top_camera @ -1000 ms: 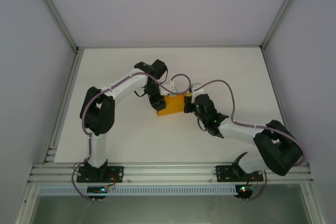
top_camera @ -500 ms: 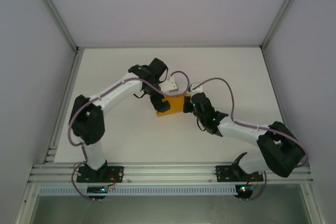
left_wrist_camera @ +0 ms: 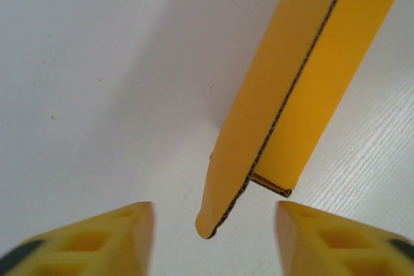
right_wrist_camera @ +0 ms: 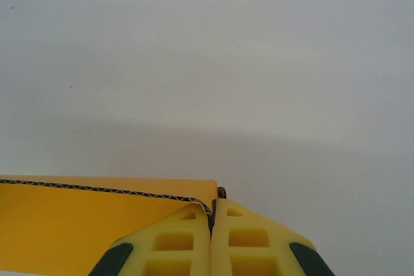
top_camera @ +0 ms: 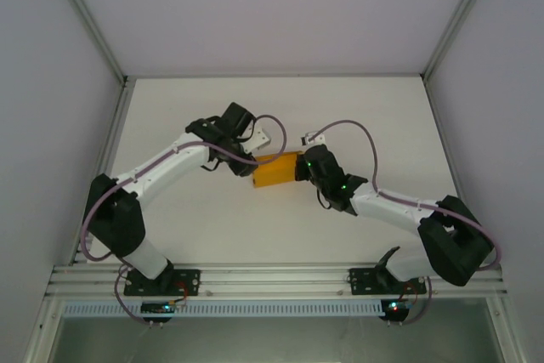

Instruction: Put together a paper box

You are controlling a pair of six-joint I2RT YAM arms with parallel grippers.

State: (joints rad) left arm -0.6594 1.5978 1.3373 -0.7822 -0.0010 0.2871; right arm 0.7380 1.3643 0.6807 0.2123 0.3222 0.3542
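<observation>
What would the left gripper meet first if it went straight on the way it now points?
Most likely the paper box: its card edge lies just ahead of the left gripper, in line with the gap between its open jaws. Depth is unclear, so how near it is cannot be told.

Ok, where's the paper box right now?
In the top view the paper box is mid-table between the two arms, its right end pinched in the right pincer, the left pincer at its left end.
</observation>
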